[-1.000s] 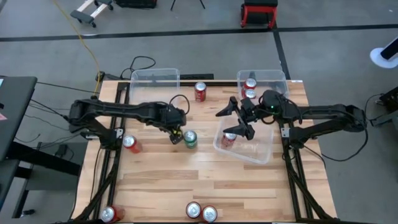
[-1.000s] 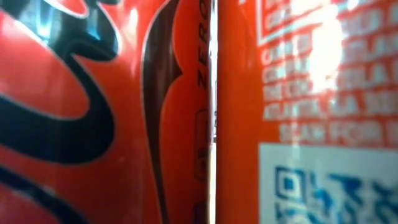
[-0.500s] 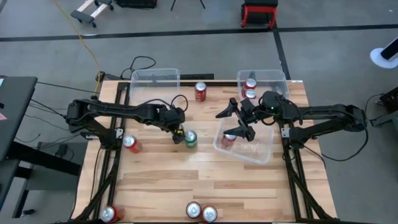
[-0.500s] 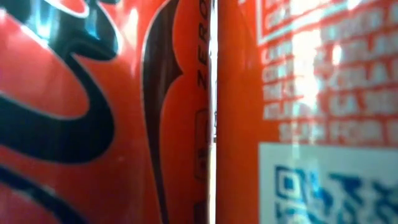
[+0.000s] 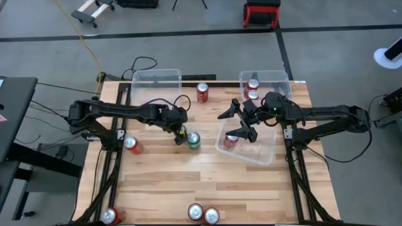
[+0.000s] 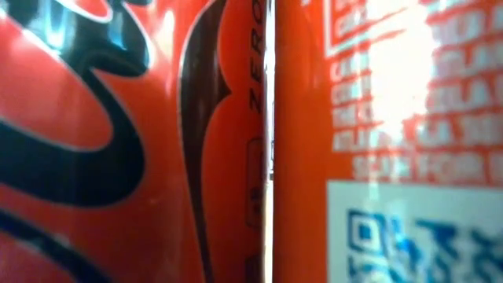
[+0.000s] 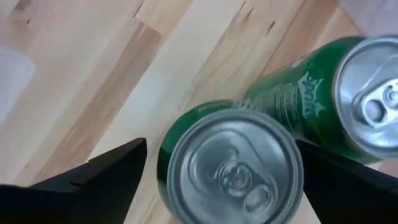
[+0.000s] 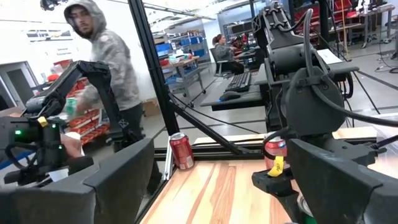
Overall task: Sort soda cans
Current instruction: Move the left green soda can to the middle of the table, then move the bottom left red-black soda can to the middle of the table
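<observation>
You are looking at a wooden desk (image 5: 188, 182) standing on a grey floor (image 5: 50, 56) crossed by dark lines; a yellow cable (image 5: 80, 36) is trailing there, and beyond, a person in a hooded top (image 8: 109, 68) is standing among workstations.

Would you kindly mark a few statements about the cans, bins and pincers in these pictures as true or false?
1. Two green cans stand next to each other by the left pincer. True.
2. The left pincer is shut on a red can. False: it is open, with a green can between its fingers.
3. The tilted bin near the right pincer holds a red can. True.
4. The far-left bin holds three cans. False: no can shows in it.
</observation>
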Robot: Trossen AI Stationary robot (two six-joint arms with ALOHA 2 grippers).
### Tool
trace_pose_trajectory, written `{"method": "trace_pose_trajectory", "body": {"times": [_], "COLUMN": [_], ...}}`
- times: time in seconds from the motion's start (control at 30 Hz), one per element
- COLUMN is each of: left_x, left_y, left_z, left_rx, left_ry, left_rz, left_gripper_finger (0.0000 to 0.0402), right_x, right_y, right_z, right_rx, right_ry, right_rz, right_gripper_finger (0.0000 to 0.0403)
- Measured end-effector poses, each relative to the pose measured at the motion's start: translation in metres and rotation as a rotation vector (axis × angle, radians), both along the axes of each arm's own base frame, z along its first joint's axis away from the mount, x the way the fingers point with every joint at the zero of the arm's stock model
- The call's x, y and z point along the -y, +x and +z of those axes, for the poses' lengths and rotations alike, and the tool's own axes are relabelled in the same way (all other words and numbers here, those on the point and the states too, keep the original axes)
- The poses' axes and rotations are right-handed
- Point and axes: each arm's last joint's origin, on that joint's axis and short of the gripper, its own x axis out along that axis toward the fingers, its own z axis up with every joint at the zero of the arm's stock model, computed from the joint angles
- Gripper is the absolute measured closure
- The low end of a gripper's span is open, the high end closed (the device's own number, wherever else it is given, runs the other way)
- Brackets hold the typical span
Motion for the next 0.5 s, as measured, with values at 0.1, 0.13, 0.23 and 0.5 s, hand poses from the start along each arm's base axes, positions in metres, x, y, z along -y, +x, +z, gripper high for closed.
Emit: {"method": "trace_pose_trajectory", "body": {"times": [0.1,0.13,0.23,0.5], "left_x": [-0.001,-0.002,-0.005,0.004], "left_y": [-0.001,-0.001,-0.001,-0.026], "left_z": [0.012,0.019,0.040,0.094], "left_rx": [-0.037,-0.042,-0.054,-0.201], "left_ry": [0.009,0.011,0.018,0.037], "left_rz": [-0.018,-0.022,-0.011,0.086], "left_gripper_finger": [0.0012,0.0012,0.0012,0.0011], "right_x": [0.000,0.000,0.000,0.000], "right_y": [0.000,0.000,0.000,0.000], "right_z": [0.000,0.000,0.000,-0.004], "right_rx": [0.001,0.001,0.001,-0.036], "right_ry": [-0.003,-0.003,-0.004,0.000], "right_rz": [0.000,0.000,-0.001,-0.001], "right_gripper_finger": [0.0017,0.0017,0.0017,0.0017]}}
